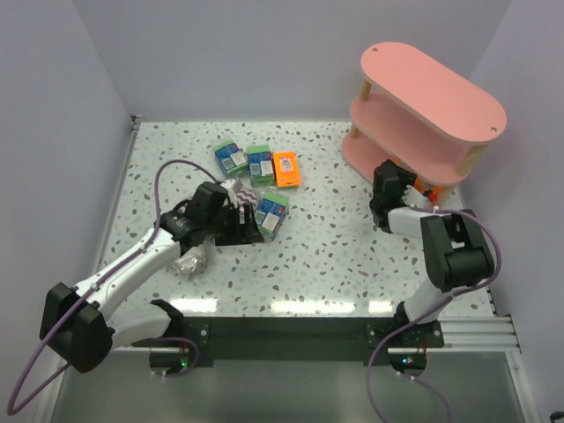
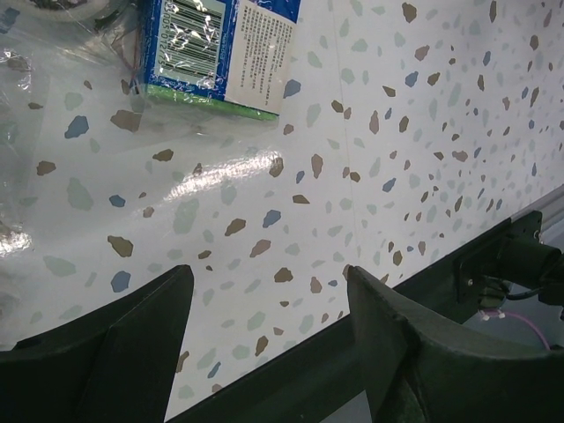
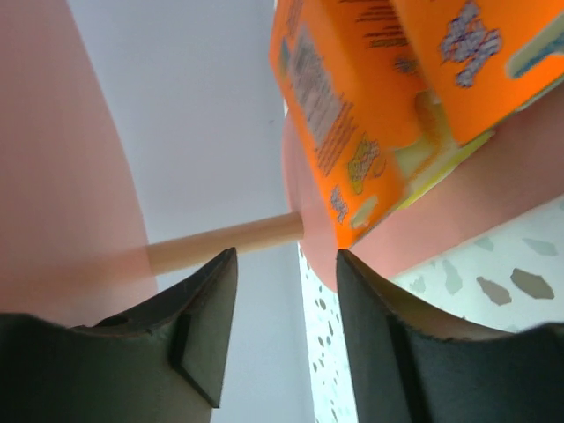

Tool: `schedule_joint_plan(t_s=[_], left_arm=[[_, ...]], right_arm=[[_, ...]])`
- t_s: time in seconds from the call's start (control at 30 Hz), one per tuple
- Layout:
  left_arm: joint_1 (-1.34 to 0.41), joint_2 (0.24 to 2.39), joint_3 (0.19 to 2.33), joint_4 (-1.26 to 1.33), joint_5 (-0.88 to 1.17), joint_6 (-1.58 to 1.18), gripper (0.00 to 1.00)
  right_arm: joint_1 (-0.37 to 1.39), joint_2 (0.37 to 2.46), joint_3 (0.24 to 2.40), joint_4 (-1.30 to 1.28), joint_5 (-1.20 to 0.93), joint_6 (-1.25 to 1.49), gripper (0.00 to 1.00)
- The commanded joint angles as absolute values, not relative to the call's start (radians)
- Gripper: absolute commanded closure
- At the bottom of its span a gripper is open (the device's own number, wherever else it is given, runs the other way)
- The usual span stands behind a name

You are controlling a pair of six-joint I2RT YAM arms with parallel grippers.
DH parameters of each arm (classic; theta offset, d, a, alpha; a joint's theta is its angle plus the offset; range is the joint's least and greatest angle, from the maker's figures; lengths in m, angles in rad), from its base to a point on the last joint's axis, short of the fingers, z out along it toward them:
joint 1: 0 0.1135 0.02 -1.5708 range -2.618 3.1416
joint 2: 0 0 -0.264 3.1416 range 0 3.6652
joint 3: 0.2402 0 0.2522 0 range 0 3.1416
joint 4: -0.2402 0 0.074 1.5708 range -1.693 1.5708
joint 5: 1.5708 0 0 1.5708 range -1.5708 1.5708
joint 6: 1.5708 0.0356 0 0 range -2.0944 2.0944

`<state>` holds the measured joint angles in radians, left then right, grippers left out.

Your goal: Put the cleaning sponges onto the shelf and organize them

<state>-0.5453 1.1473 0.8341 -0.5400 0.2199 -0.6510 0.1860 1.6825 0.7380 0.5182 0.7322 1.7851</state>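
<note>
The pink shelf (image 1: 432, 97) stands at the far right. My right gripper (image 1: 405, 187) is open and empty at its bottom tier. In the right wrist view the right gripper (image 3: 284, 257) faces two orange packs (image 3: 352, 115) lying on a pink board (image 3: 458, 203), just beyond the fingertips. My left gripper (image 1: 248, 226) is open and empty over the table. A green-and-blue pack (image 2: 220, 53) lies ahead of the left gripper (image 2: 264, 273), also seen from above (image 1: 273, 211). Two more green-and-blue packs (image 1: 231, 157) (image 1: 259, 164) and an orange pack (image 1: 286, 168) lie further back.
A purple-white zigzag sponge (image 1: 238, 189) lies by the left wrist. A greyish wrapped sponge (image 1: 189, 260) lies under the left arm. Clear wrap (image 2: 35, 106) spreads left of the left gripper. A wooden shelf post (image 3: 225, 240) crosses ahead of the right gripper.
</note>
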Motion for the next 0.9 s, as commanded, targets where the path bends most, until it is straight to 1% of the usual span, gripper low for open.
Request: schedule_joint_plan(t_s=[0.0,0.07,0.2,0.27,0.3,0.37,0.4,0.53,0.63,0.7,0.87], left_arm=[[-0.540,1.126,0.865,-0.511,0.207,-0.650,0.24],[-0.540,1.120,0.865,-0.509,0.195,-0.653,0.23],[-0.540,1.117,0.854,-0.499,0.175,-0.667,0.19],[-0.540,1.115,0.847,-0.489,0.175,-0.675,0.19],[-0.540,1.115,0.839,-0.480,0.173,-0.678,0.19],[-0.540,1.112,0.831,-0.472,0.169,-0.686,0.19],[-0.540,1.111,0.827,-0.471,0.166,-0.689,0.19],[-0.538,1.101,0.818,-0.468,0.144,-0.695,0.18],[-0.535,1.098,0.819,-0.477,0.135,-0.696,0.18],[-0.532,1.089,0.822,-0.486,0.127,-0.698,0.18],[-0.529,1.042,0.807,-0.512,0.095,-0.701,0.16]], right_arm=[[0.190,1.602,0.727,0.549,0.687,1.715,0.46],[0.202,1.559,0.718,0.522,0.628,1.697,0.44],[0.227,1.474,0.674,0.442,0.586,1.651,0.36],[0.229,1.441,0.673,0.390,0.528,1.634,0.34],[0.229,1.433,0.672,0.347,0.461,1.612,0.34],[0.254,1.422,0.658,0.345,0.416,1.586,0.34],[0.267,1.427,0.658,0.347,0.353,1.550,0.34],[0.365,1.494,0.707,0.351,0.237,1.467,0.34],[0.449,1.564,0.739,0.402,0.223,1.466,0.34],[0.465,1.618,0.771,0.443,0.210,1.474,0.35],[0.515,1.724,0.900,0.419,0.166,1.453,0.35]])
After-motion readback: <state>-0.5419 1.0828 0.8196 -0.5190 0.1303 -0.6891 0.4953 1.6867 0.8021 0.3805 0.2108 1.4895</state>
